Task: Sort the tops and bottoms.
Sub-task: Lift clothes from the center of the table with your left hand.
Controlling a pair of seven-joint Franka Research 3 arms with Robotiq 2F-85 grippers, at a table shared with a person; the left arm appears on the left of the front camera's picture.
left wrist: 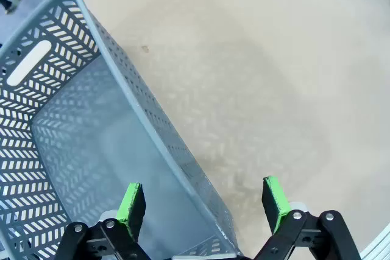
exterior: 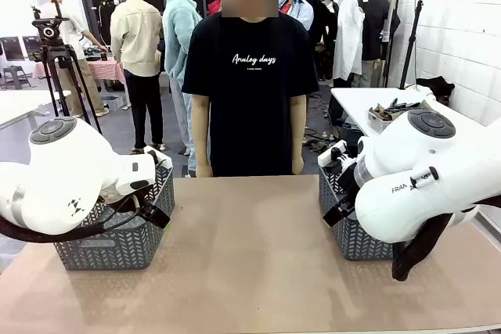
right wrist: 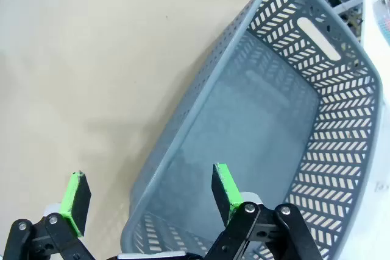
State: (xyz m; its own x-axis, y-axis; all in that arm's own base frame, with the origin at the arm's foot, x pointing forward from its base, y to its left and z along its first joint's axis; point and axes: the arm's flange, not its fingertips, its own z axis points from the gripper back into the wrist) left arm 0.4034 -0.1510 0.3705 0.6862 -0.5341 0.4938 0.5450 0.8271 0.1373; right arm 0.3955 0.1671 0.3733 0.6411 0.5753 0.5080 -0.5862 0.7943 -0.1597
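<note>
The tops and bottoms are out of view; no garment lies on the tan table (exterior: 250, 256). My left gripper (left wrist: 203, 196) is open, its green pads (left wrist: 131, 202) straddling the long rim of the left grey lattice basket (left wrist: 122, 59), which holds nothing. My right gripper (right wrist: 151, 194) is open the same way over the near rim of the right grey basket (right wrist: 201, 101), whose floor is also bare. In the front view the left gripper (exterior: 156, 210) hangs at the left basket (exterior: 117, 244) and the right gripper (exterior: 335, 213) at the right basket (exterior: 356, 242).
A person in a black T-shirt (exterior: 250, 91) with white lettering stands at the far edge, arms down at the sides. The baskets stand at the table's left and right ends. A white table (exterior: 368, 103) with clutter is behind on the right.
</note>
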